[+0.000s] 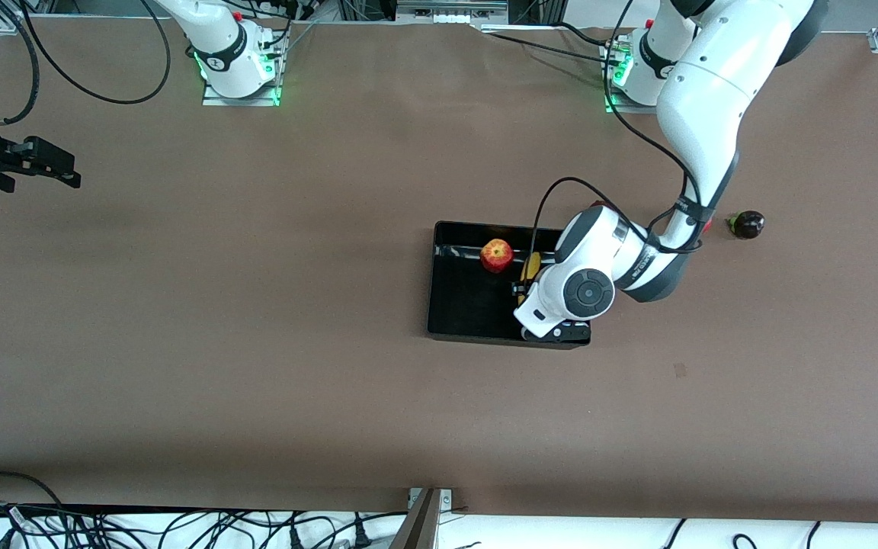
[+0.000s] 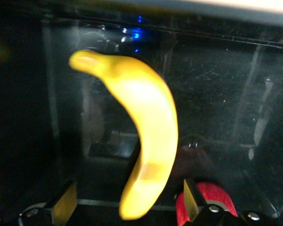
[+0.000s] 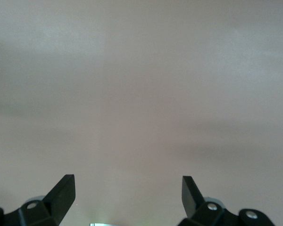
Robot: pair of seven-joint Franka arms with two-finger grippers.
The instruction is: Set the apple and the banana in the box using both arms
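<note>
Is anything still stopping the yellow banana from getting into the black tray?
No, nothing visible does. The curved yellow banana already lies in the shallow glossy black plastic tray, beside the small red apple. The left gripper is over it with fingers open either side. The right gripper waits open over bare table.

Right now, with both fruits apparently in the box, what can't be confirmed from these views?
- Banana, front view: mostly hidden under the left arm's wrist.
- Left gripper, front view: hidden by its own wrist.
- Apple, left wrist view: cut off by the edge and a fingertip.
- Dark fruit, front view: too small to identify.
</note>
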